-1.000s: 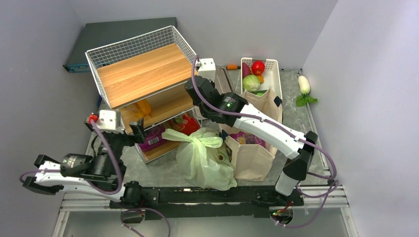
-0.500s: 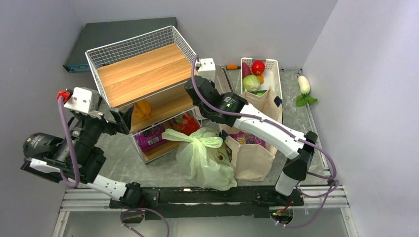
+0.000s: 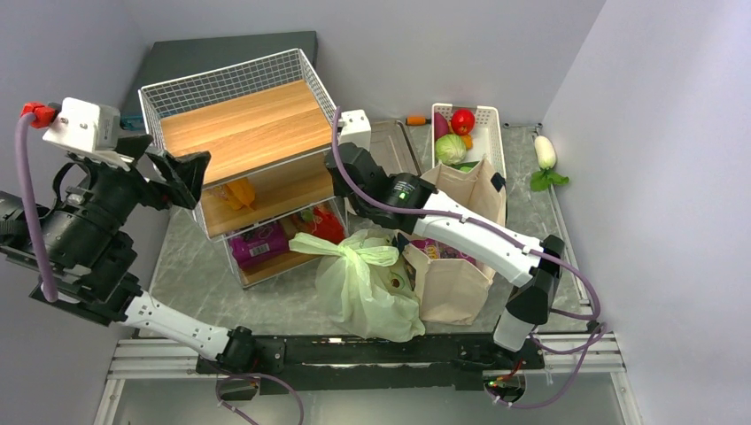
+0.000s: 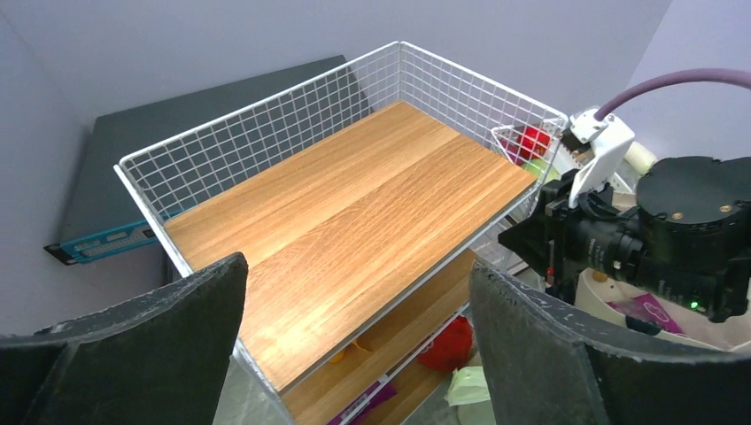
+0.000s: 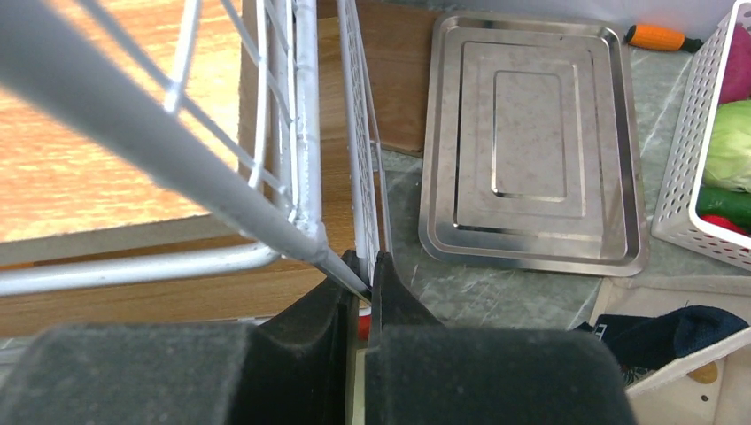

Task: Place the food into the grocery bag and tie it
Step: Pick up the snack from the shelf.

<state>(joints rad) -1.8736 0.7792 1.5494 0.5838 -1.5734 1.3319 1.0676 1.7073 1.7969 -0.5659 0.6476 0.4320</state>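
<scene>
Tabletop [image 3: 288, 303]: right pincer [image 5: 365, 266] nips wire rack [image 3: 235, 133] nr grocery bag [image 3: 363, 292].

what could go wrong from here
1. The right gripper is clamped on the mesh of the wire shelf; any arm move could drag or tip it.
2. The grocery bag stands right beside that shelf, so a shift may knock it over.
3. The left gripper, open above the top tier, could strike the rim if lowered.

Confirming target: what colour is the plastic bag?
The grocery bag is pale green; top view shows it best.
</scene>
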